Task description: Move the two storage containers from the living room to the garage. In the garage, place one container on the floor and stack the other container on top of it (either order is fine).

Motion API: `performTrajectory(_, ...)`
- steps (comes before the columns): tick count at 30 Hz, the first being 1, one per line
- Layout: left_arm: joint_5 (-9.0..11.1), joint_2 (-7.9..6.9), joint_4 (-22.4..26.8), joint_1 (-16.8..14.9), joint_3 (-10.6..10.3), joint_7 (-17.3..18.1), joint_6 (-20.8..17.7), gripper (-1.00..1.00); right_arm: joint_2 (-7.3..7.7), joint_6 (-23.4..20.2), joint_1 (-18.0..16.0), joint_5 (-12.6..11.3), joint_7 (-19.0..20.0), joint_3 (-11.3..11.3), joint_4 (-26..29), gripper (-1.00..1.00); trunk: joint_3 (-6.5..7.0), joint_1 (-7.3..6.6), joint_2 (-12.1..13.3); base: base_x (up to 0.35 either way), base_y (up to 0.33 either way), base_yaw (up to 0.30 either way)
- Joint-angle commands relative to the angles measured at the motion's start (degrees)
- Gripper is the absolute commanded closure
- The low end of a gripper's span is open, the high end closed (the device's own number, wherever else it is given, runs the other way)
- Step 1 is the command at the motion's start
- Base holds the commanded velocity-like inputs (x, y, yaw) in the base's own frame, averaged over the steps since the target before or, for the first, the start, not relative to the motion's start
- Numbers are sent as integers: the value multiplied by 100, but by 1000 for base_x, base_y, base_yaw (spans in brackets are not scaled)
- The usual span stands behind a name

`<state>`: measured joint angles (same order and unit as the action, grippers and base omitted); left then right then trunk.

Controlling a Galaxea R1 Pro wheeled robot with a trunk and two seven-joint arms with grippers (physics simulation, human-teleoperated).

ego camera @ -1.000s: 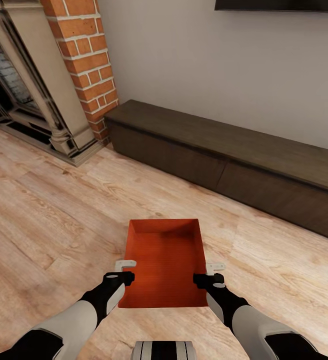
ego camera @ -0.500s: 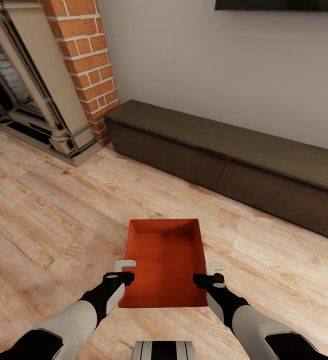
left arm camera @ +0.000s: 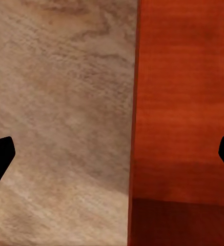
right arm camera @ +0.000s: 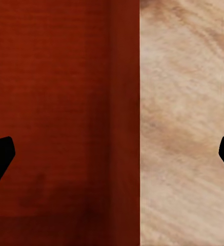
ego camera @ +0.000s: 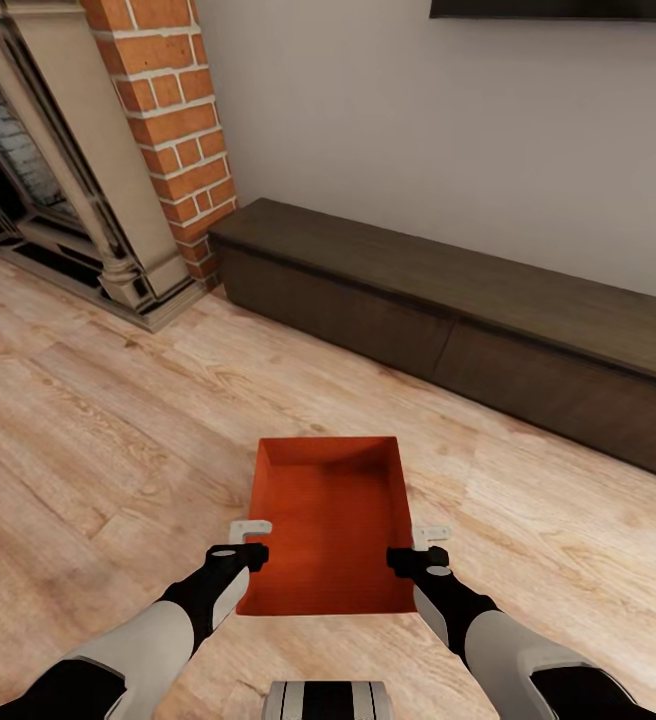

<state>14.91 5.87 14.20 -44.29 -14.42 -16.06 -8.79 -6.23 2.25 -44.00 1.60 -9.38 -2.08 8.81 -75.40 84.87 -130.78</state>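
Where planks run, rectangular thin-walled container (ego camera: 330,520)

Uneven, shadowed light; blurry wrist views

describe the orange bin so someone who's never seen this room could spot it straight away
Start at the long low dark-wood cabinet along the pale wall, right of the brick column. On the light plank floor in front of it, nearer the robot, is the storage container. It is the one orange-red, open-topped rectangular bin, flanked by the left pincer and right pincer.
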Motion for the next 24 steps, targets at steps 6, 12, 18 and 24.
performTrajectory(6, 47, 1, 12, -1, -50, -38, -32, -100, 71, 12, -3, 19, -29, -24, -7, -100, -94, 109, -203, 0, 0, 0)
performTrajectory(12, 47, -2, 12, -1, -44, -38, -30, -100, 142, 12, -3, 25, -29, -29, -7, -100, -94, 109, -203, 0, 0, 0)
performTrajectory(18, 47, -4, 12, -1, -43, -38, -27, -100, 150, 12, -3, 25, -29, -31, -9, -100, -94, 109, -203, 0, 0, 0)
performTrajectory(24, 47, -7, 12, -1, -43, -38, -28, -100, 149, 12, -3, 16, -29, -37, -10, -100, -94, 109, -203, 0, 0, 0)
